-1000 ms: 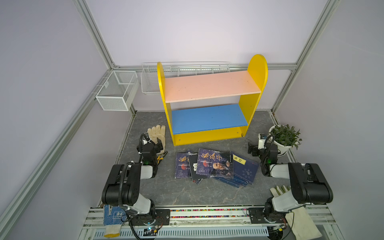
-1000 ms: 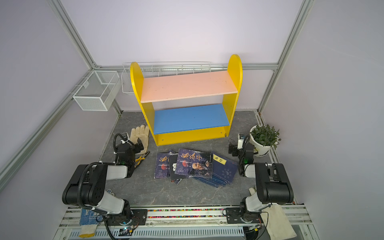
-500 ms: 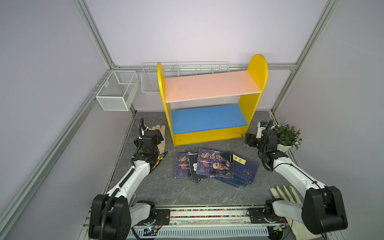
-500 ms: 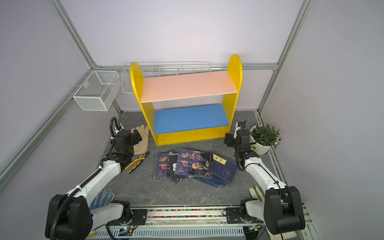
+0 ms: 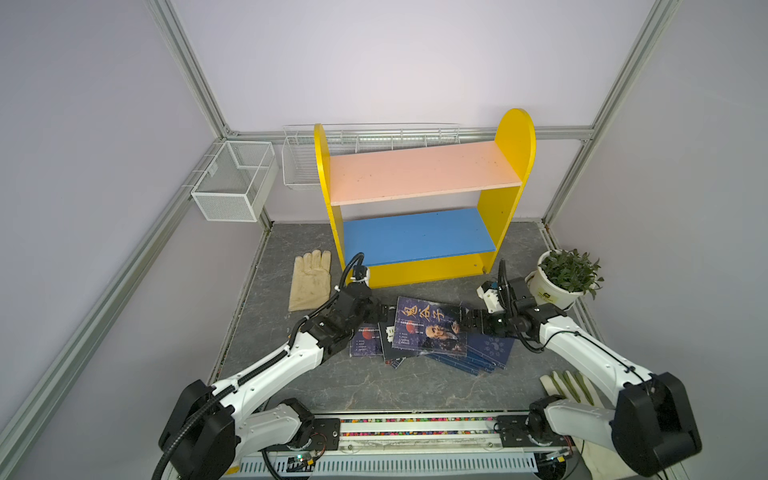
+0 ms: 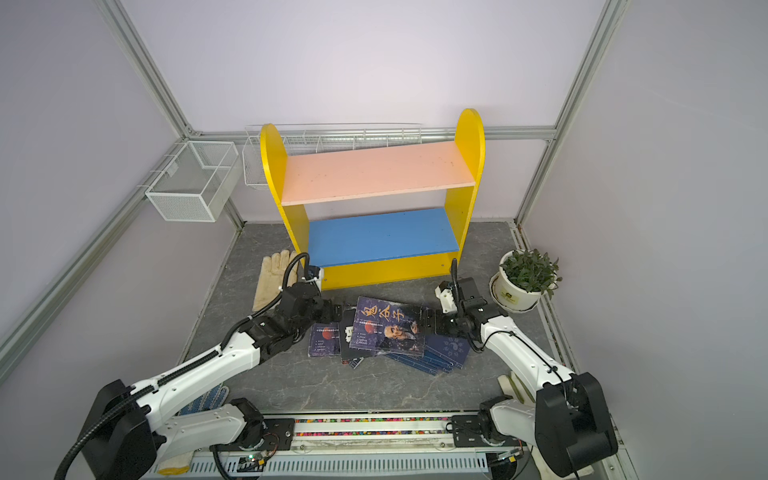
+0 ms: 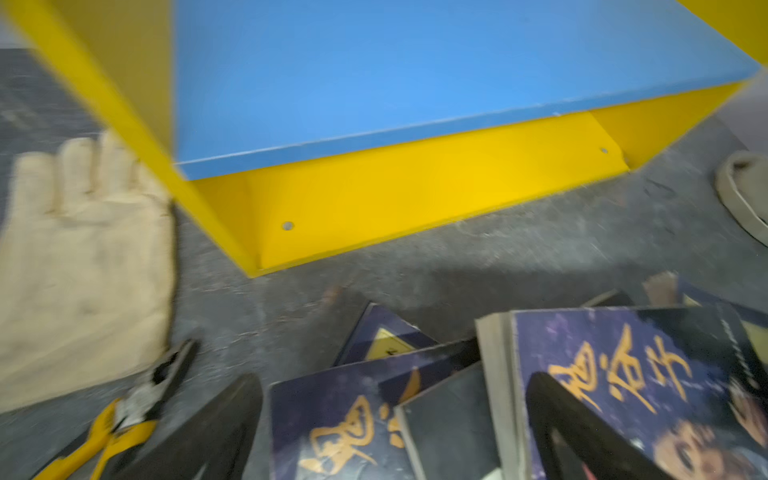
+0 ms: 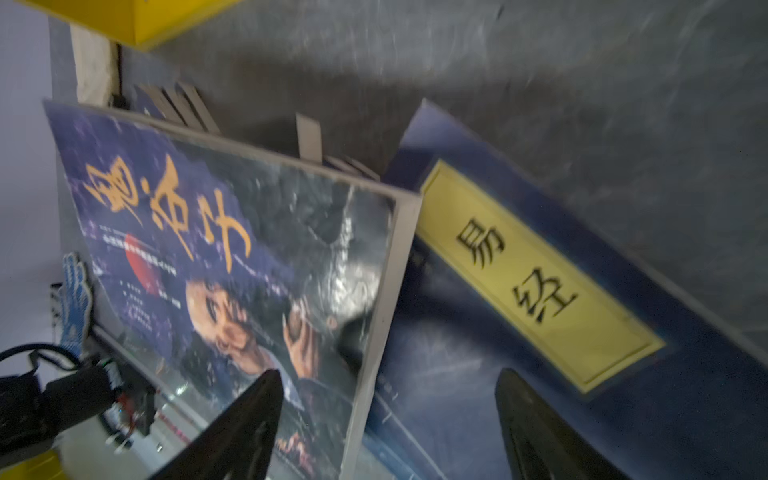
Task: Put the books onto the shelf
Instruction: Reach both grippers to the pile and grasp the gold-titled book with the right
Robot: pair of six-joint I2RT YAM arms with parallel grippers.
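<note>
Left hand (image 5: 382,311), right hand (image 5: 467,321) reached books (image 5: 430,330); glove (image 5: 311,282), plant (image 5: 567,274) alongside.

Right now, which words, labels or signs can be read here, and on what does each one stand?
"易经": yellow label on the navy book.
"鬼谷子": gold, on the top glossy paperback.
Small print on that cover: unreadable.
Sticker on the white plant pot: unreadable.

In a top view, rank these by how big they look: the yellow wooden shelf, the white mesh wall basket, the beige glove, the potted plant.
1. yellow two-tier wooden shelf
2. white mesh wall basket
3. green potted plant in its white pot and beige fabric glove: too alike to rank, the plant perhaps slightly larger.
</note>
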